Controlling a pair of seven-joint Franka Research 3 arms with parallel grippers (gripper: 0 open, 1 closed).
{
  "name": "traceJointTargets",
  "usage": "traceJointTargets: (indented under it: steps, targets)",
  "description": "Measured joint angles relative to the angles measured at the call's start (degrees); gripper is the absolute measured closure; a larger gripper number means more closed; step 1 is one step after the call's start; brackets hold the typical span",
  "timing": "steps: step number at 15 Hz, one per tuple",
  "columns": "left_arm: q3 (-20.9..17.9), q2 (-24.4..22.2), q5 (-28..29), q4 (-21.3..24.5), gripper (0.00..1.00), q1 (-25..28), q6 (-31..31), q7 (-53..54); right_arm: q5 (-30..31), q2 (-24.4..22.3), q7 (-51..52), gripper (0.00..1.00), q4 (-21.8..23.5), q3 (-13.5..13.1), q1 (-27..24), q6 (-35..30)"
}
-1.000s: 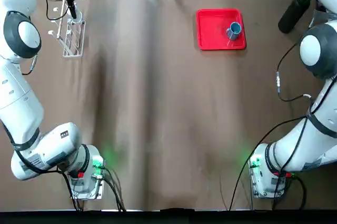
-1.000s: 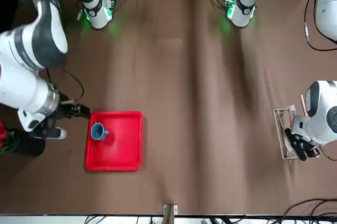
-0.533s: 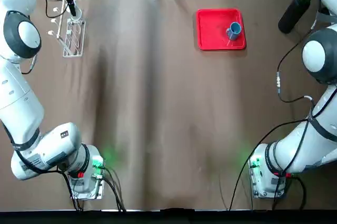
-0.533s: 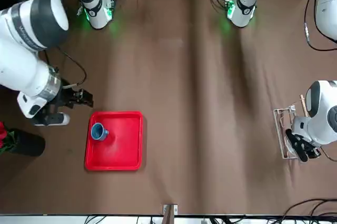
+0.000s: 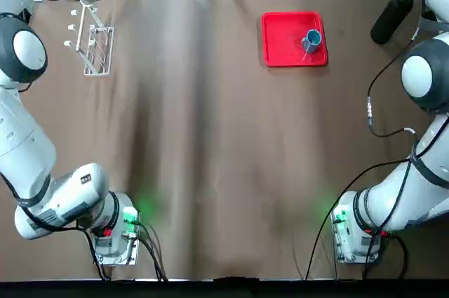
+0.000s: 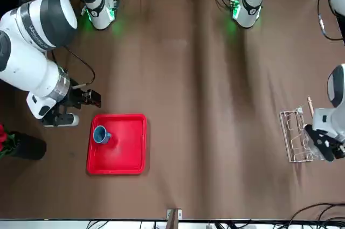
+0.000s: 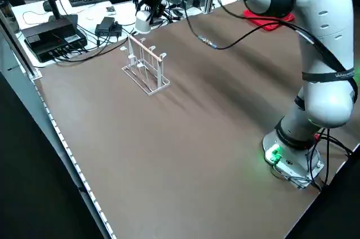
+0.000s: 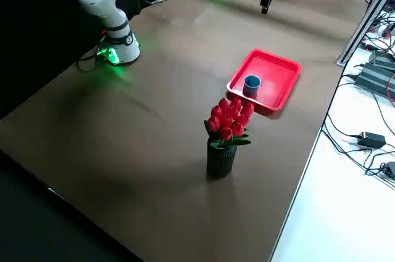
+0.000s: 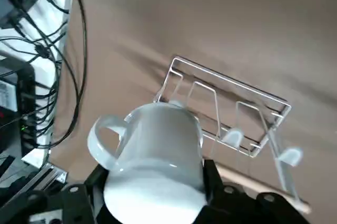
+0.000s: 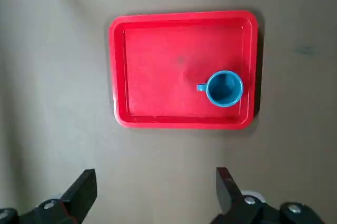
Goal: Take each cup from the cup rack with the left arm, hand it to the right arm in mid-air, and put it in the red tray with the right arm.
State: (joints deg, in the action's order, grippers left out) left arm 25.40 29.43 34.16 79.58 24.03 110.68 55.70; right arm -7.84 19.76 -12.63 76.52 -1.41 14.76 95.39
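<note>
White arms, dark grey joints, black cables.

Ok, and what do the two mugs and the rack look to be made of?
The small white handled mug: probably glazed ceramic, going by its glossy highlights. The small blue handled mug: smooth, perhaps ceramic or enamel; its look leaves this open. The white wire-frame rack: likely coated metal, judging by its thin, shiny bent rods.

Two mugs, one wire rack, one red tray, two arms.
</note>
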Motion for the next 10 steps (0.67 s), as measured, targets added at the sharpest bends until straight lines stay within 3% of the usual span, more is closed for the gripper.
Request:
traceJointTargets:
  steps: [5,10]
  targets:
    - [4.65,-4.74,-9.94,0.03,0.26,-0.05,-8.46,-11.84,0.00,0.05,-0.09,0.00,0.20,0.04,0.26,0.14]
    - [5.90,-5.20,-33.67,0.61,0.26,0.09,-17.79,-20.64,-1.41,0.06,-0.12,0.00,0.41,0.07,0.28,0.32]
